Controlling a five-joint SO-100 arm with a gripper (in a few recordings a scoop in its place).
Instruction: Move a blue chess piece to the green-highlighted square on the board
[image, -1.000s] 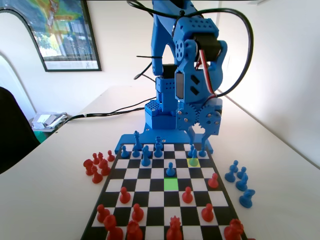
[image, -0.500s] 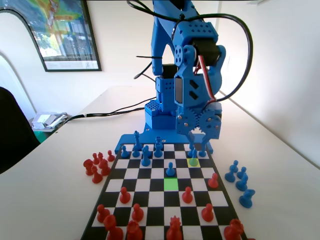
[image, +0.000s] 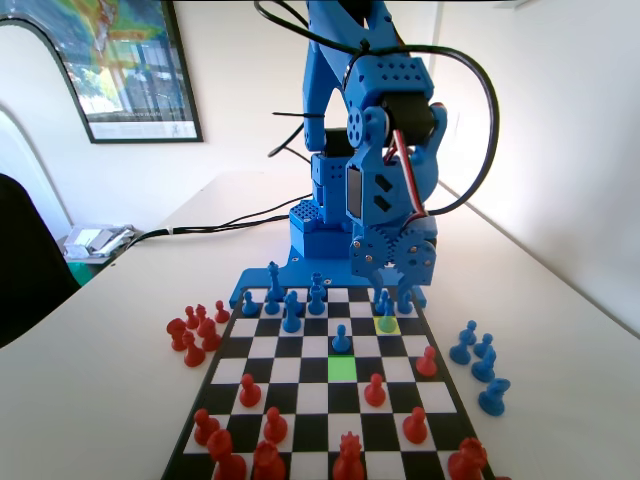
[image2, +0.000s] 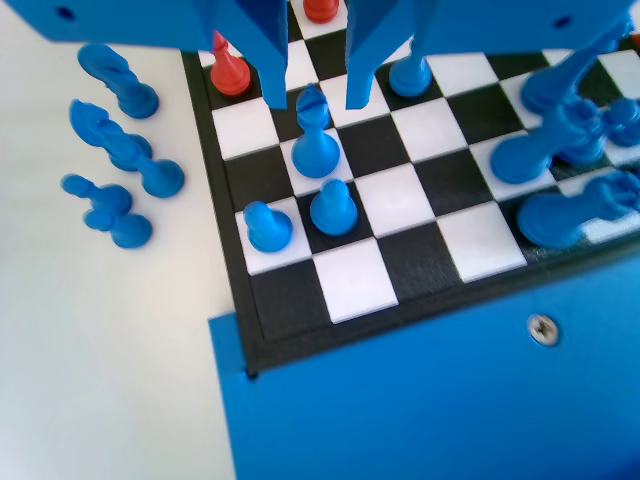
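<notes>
- Claw (image2: 312, 100) open just a little, jaws hanging either side of the head of the blue piece (image2: 316, 150), with a sliver of gap showing on each side. Nothing pinched, no contact that can be made out.
- Probably open just that much so the tips can slip past the head and close lower down, on the narrower body.
- Low over the far rows in the fixed view, claw (image: 392, 290) just above the blue piece (image: 387, 315). Judged as the reach-and-straddle step, with the grasp not yet made.
- Blue piece upright on the lime square (image: 387, 326), two rows beyond the green square (image: 342, 368) and two columns to its right in the fixed view.
- Green square bare and ready to receive.
- Pawn (image: 342, 340) on the square directly beyond the green square. Red pawn (image: 375, 390) just nearer and to its right. Tight company, so a lift high enough to clear both looks wise.
- Two more blue pieces (image2: 300, 215) crowd close behind the straddled one in the wrist view. Risk of a jaw nudging them on closing.
- Board (image: 310, 398) flat on the table, spare blue pieces (image: 475, 360) off its edge, well right of the green square.
</notes>
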